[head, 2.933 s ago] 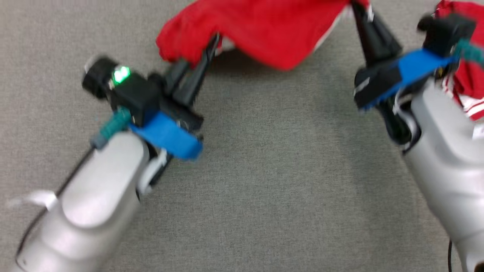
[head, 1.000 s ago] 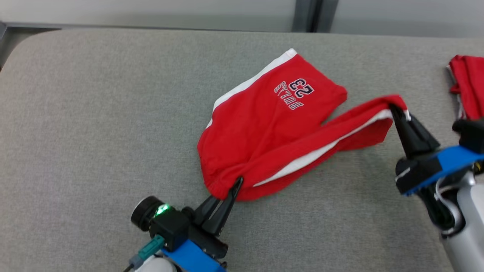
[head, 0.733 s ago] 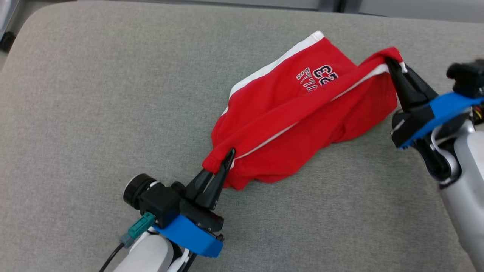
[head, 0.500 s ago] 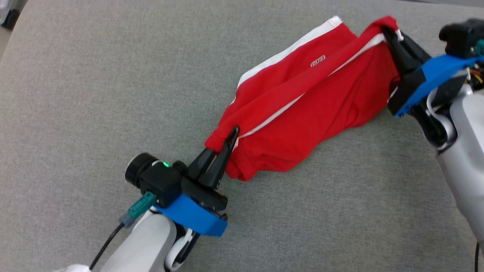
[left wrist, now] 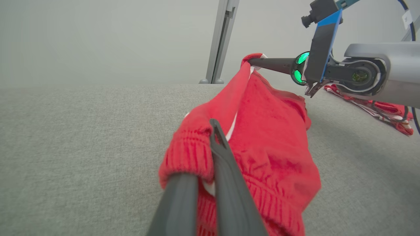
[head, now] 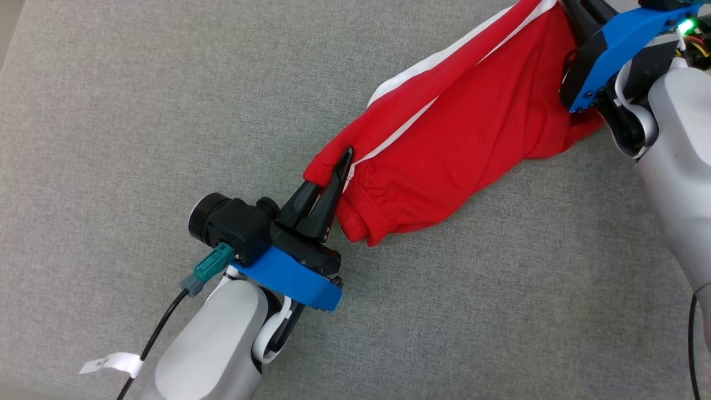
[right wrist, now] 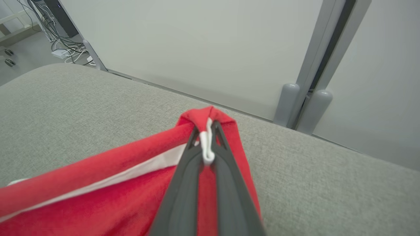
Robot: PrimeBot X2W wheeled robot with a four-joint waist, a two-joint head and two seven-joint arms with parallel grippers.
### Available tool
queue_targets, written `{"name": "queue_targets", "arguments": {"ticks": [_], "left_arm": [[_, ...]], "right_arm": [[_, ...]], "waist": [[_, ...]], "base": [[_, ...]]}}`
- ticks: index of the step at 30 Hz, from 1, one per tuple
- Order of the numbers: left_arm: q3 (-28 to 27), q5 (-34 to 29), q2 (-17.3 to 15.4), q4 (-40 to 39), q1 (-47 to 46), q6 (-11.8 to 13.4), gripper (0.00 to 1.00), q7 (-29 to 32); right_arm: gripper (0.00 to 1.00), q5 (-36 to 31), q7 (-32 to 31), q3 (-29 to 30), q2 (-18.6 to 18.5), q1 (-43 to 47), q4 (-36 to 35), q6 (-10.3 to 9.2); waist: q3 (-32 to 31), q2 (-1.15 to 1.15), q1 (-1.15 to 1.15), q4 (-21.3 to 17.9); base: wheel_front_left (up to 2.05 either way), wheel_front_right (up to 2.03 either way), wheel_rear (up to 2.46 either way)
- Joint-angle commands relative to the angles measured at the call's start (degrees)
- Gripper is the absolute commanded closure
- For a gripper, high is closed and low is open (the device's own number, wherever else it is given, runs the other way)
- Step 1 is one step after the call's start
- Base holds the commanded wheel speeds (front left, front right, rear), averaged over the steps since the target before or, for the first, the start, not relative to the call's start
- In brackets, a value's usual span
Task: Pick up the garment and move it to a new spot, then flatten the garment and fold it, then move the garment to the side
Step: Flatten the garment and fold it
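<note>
Head view steeply downward, wrist views low, close, sharing garment (head: 455,128)

Bright, even, diffuse light; soft shadows; sharp frames, wide-angle wrist distortion

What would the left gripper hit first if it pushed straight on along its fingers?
The red shorts the left gripper pinches: bunched cloth lies ahead; beyond, probably grey table top, depth unclear.
</note>
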State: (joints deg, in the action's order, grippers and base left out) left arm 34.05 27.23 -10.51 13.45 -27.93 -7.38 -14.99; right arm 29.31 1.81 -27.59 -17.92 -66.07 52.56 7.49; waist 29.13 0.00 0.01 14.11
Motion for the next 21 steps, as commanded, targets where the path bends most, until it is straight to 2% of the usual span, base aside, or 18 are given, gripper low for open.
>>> {"name": "queue_targets", "arguments": {"ticks": [1,2,3,4,5,21], "left_arm": [[-0.3,-0.3,0.4,0.6,-1.1,-0.1,1.0,-0.2],[-0.7,-0.3,0.8,1.1,-1.1,-0.1,0.93,-0.2],[-0.6,-0.4,0.9,1.7,-1.1,-0.1,0.52,-0.2],[-0.5,-0.8,0.9,2.1,-1.3,-0.1,0.13,-0.2],[-0.8,-0.9,1.1,2.4,-1.4,-0.1,0.0,-0.2],[-5.0,-5.5,1.4,1.1,8.6,-0.1,0.0,-0.2]], "right_arm": [[0.66,0.5,1.2,-0.5,0.1,-1.8,1.5,0.0],[0.2,0.7,1.7,-0.8,0.2,-2.2,2.3,0.0],[0.0,0.9,2.1,-1.2,0.5,-2.3,3.0,0.0],[0.0,1.1,2.6,-1.8,0.6,-2.3,3.6,0.0],[0.0,1.3,3.0,-2.4,0.6,-2.2,4.2,0.0],[0.0,8.1,5.9,-10.0,-3.6,3.6,8.9,0.0]], "waist": [[0.2,0.0,-0.01,0.1],[0.2,0.0,-0.01,0.1],[0.1,0.0,-0.01,0.1],[0.0,0.0,-0.01,0.1],[-0.2,0.0,-0.01,0.1],[-6.3,0.0,-0.01,-0.4]], "base": [[0.0,0.0,0.0],[0.0,0.0,0.0],[0.0,0.0,0.0],[0.0,0.0,0.0],[0.0,0.0,0.0],[0.0,0.0,0.0]]}}
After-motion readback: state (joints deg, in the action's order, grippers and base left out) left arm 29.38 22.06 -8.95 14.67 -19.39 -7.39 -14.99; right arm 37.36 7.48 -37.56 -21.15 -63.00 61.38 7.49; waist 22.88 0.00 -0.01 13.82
